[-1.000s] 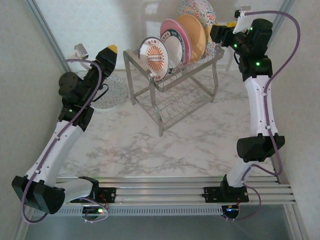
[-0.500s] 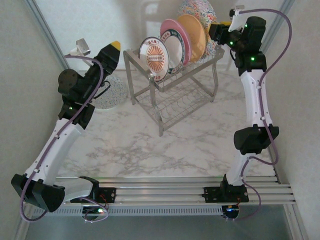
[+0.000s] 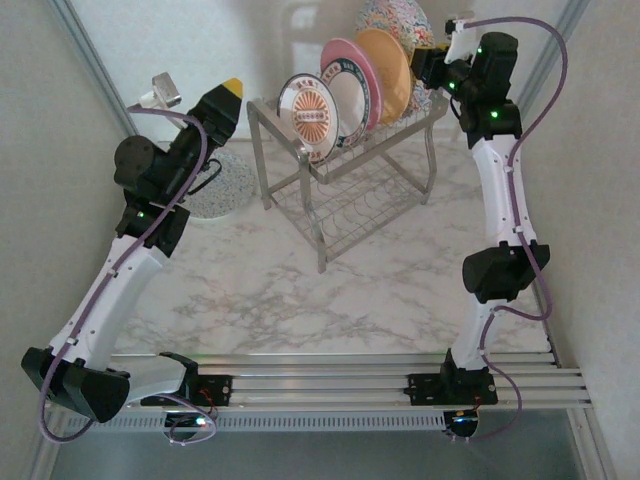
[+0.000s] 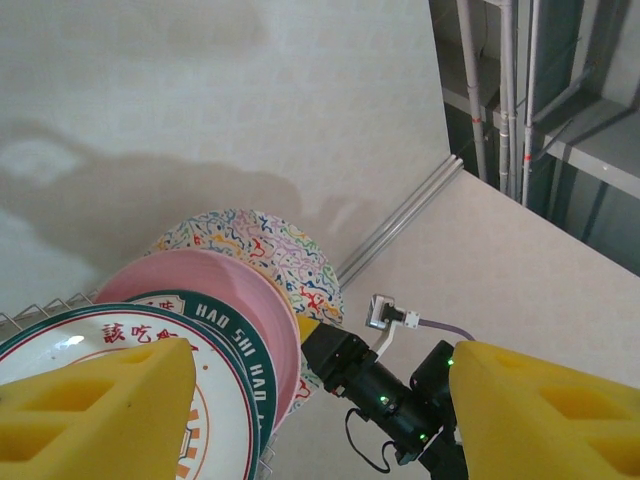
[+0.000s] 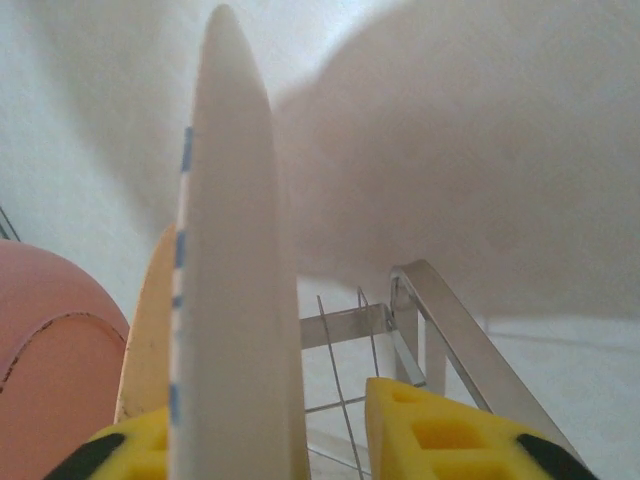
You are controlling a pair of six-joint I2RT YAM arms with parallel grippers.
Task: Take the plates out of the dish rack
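At table's 12 o'clock, top view: dish rack holds plates upright on upper tier: medallion plate, green-rimmed plate, pink plate, orange plate, speckled plate rearmost. Right arm stretched tall, right gripper at speckled plate's 4 o'clock edge. Left arm bent, left gripper raised at rack's 9 o'clock, apart from it.
Left wrist view: yellow fingers spread wide, nothing between.
Right wrist view: fingers straddle speckled plate's rim, gap at 3 o'clock side, not clamped.
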